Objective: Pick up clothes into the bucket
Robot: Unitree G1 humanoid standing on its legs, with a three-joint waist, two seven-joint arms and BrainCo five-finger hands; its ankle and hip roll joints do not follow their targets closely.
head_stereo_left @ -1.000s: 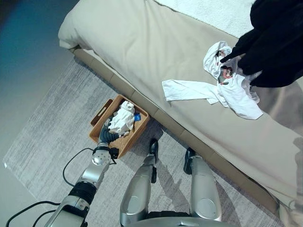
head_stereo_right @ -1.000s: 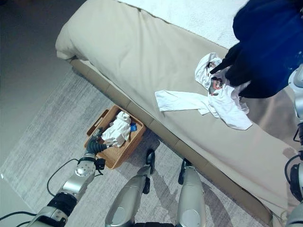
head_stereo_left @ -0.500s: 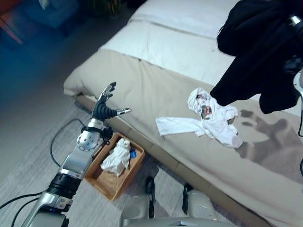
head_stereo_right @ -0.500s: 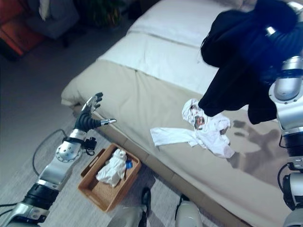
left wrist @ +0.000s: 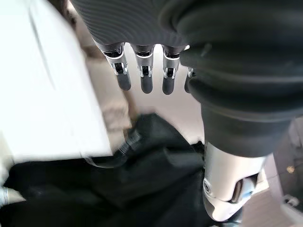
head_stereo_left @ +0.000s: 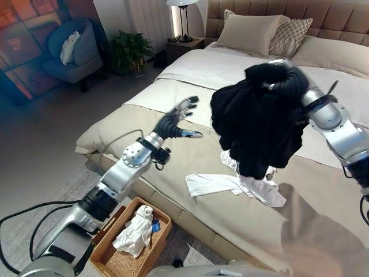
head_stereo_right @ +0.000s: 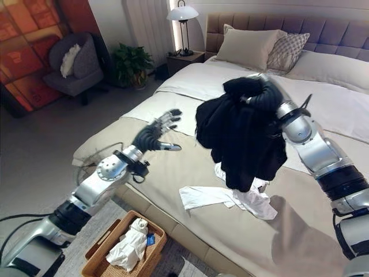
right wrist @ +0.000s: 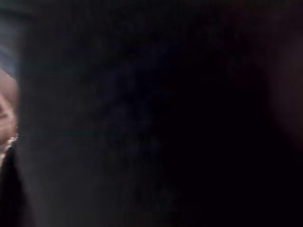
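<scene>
Fingers (left wrist: 145, 78) of left hand (head_stereo_left: 173, 120) straight and spread, thumb apart, holding nothing; raised over near side of bed (head_stereo_left: 173, 86), palm turned toward black garment (head_stereo_left: 258, 124). Right hand in view over that garment's top, gripping it; fingers partly hidden by cloth, garment hangs from that hand and clear of mattress.

Black garment: bunched at top, long axis roughly vertical, lower hem just above white garment (head_stereo_left: 230, 186). Lies directly ahead of left fingertips, near but apart, gap visible between them in both eye views.

White garment: flat on bed's tan cover, one sleeve stretched toward left arm's side, body crumpled beneath black cloth. Not touched by either hand.

Wicker basket (head_stereo_right: 99, 257): on rug beside bed, below left arm, already holding a white bundle (head_stereo_right: 130, 244) and something blue. Well apart from black garment, down and to robot's left.

Judged: carrying hand is the far one from basket; transfer calls for a sweep across and down over bed's edge, or a hand-over to the left hand, which is nearer. Open air between garment and basket looks unobstructed. Risk: hanging hem dragging white garment or catching basket rim.
</scene>
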